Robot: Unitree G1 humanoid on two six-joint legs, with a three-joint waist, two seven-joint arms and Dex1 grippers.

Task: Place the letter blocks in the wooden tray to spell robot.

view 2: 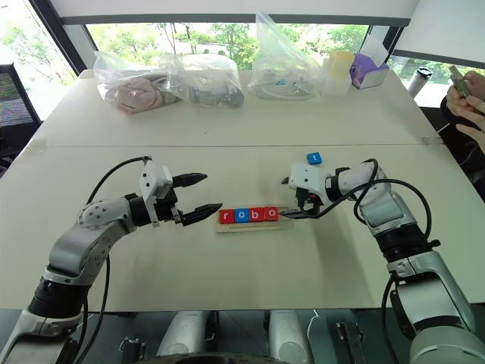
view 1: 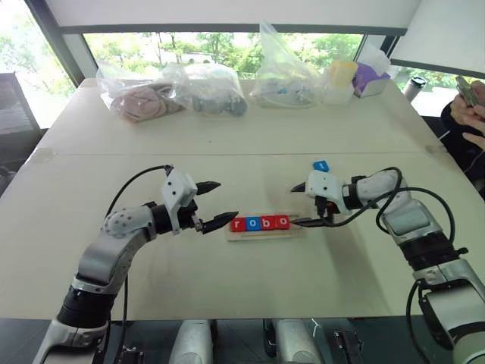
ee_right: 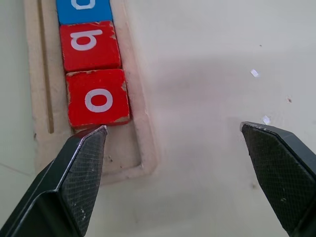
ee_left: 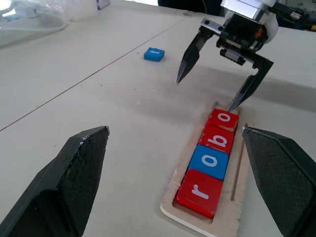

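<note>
- the right gripper sits right of centre in the head view with its two black fingers spread wide and nothing between them; its lower fingertip rests over the unfilled right end of the wooden tray, just beside the last red tile.
- the left gripper sits left of centre, level, its fingers also spread wide and holding nothing; its lower tip is near the tray's left end, apart from it.
- the wooden tray lies in the middle of the frame, between the two grippers, on the pale table.
- four letter blocks sit in it in a row, touching: red "r", blue "o", red "b", red "o".
- the fifth block, a blue tile, lies on the table above and right of the tray, just behind the right gripper; its letter is a white "t".
- along the top of the frame, at the table's far edge, stand clear plastic bags with contents, a yellow-lidded container and a purple box.
- at the upper right edge, a person's hands hold a phone.
</note>
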